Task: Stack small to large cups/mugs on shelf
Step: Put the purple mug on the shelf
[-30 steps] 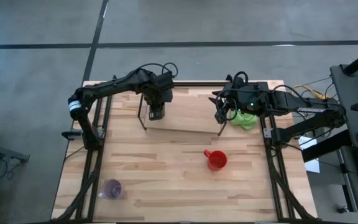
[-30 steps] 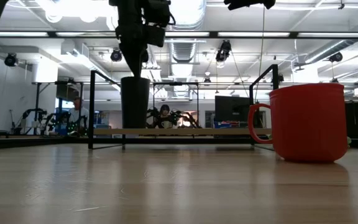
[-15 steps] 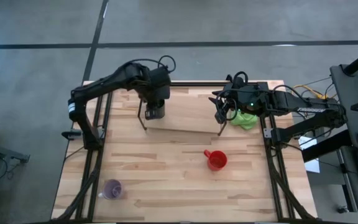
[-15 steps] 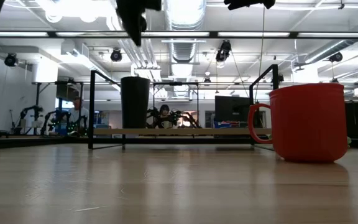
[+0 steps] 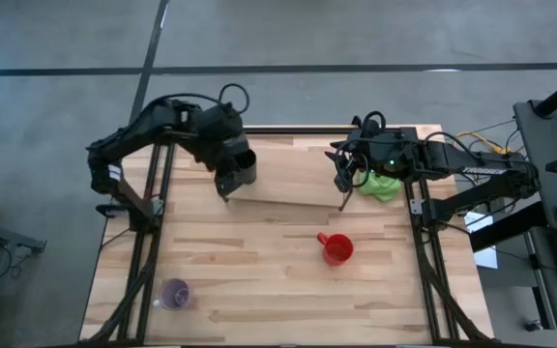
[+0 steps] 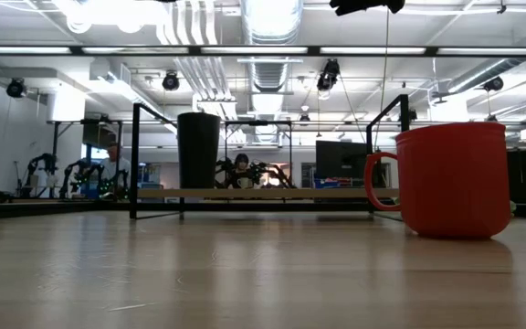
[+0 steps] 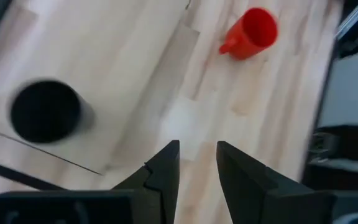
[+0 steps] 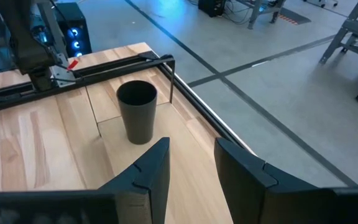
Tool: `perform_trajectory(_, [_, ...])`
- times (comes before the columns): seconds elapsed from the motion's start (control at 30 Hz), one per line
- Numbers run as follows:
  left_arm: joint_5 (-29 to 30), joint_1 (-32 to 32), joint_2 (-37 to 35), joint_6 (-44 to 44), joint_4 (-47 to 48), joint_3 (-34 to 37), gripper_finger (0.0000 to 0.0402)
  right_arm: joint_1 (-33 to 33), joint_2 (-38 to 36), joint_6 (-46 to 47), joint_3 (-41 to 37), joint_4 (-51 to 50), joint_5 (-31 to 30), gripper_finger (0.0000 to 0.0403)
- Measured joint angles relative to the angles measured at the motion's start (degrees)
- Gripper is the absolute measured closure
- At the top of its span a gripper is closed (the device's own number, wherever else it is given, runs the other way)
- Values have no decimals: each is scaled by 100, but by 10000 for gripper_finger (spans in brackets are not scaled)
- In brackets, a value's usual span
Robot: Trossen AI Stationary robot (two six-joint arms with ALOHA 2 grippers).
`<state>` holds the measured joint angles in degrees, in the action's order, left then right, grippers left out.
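- Where the pale wooden plank tabletop [image 5: 259, 261] meets its black metal frame, the grain runs in long strips, left to right in the high view.
- The low shelf of thin black rods around a light wooden board [image 5: 283, 188] sits at the far middle of the tabletop; in the low view [image 6: 263, 193] it reads as a flat plank inside a spindly frame.
- The matte black cylindrical tumbler [image 6: 198, 151] stands upright on the left end of the shelf board, its mouth open upward [image 7: 45, 111], its wall smooth and slightly tapered [image 8: 137, 112].
- The glossy red mug with a loop handle [image 5: 337, 248] stands on the tabletop nearer than the shelf, right of centre, well apart from it [image 6: 450, 180].
- The translucent pale purple cup [image 5: 175, 294] stands at the near left, far from the shelf.
- The left tool [image 7: 196, 163] hangs above the shelf's left end, its dark angular fingers narrowly parted and holding nothing.
- The right tool [image 8: 191, 163] waits over the shelf's right end, fingers apart and empty, beside a crumpled bright green cloth [image 5: 387, 186].
- No writing can be read on anything.
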<state>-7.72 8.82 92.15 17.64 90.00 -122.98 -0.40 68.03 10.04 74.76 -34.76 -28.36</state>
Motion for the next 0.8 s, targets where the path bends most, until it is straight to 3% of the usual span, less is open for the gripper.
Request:
perform_trajectory(0.5, [-667,-1177,-77,2526,2,184,310,0,-2,-22,0,-86,-2,282])
perform_trajectory(0.8, [-667,-1930,-146,4685,1,1047,311,-2,-2,-19,0,-103,-2,282])
